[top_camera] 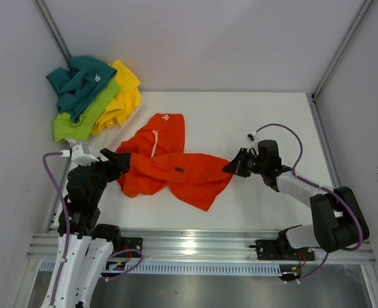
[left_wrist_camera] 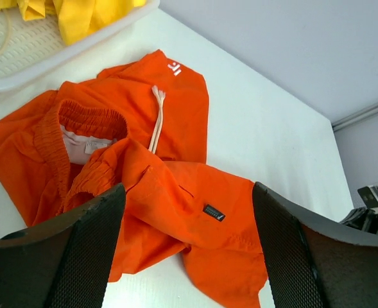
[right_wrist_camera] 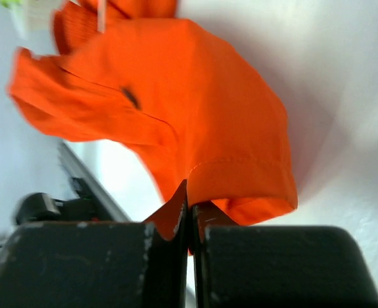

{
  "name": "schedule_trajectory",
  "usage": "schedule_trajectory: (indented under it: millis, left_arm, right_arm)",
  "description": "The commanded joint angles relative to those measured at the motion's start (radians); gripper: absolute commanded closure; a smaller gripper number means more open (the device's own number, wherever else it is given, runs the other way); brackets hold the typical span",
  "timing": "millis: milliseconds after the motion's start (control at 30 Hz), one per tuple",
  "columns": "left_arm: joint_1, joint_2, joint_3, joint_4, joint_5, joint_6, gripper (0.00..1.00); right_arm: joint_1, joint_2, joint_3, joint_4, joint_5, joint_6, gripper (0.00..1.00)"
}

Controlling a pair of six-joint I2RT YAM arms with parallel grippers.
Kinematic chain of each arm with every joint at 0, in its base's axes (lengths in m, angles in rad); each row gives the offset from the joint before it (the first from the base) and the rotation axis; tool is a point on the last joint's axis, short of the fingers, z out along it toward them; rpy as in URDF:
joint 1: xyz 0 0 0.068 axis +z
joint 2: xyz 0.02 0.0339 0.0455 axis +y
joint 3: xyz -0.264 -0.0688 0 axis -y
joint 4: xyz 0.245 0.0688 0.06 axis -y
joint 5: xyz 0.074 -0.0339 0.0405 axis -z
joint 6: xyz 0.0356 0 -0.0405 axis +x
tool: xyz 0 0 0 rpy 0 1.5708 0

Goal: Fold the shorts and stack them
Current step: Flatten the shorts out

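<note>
Orange shorts [top_camera: 187,173] in right hand [top_camera: 230,169]

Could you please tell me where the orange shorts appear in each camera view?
Top external: orange shorts crumpled mid-table.
Left wrist: frame centre, beyond the open left gripper.
Right wrist: upper frame, hem pinched in the shut right gripper.
Shared landmark: the small black tag on the fabric, visible in all three.
</note>
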Motion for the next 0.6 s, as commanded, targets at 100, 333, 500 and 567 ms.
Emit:
schedule_trajectory:
  millis: [100, 333, 500, 567]
  left_arm:
    - [-0.008, 0.004, 0.053, -0.017, 0.097, 0.013, 0.17]
    - [-0.221, 0.064, -0.045, 0.192, 0.058, -0.004, 0.18]
    - [-0.41, 0.163, -0.062, 0.354, 0.002, 0.126, 0.17]
    - [-0.448, 0.217, -0.091, 0.474, 0.008, 0.191, 0.16]
  right_arm:
    - [0.01, -0.148, 0.148, -0.277, -0.034, 0.202, 1.0]
    - [0.014, -0.13, 0.294, -0.411, -0.029, 0.399, 1.0]
    - [0.019, -0.11, 0.397, -0.504, 0.01, 0.483, 1.0]
    - [0.025, -0.093, 0.442, -0.582, 0.018, 0.471, 1.0]
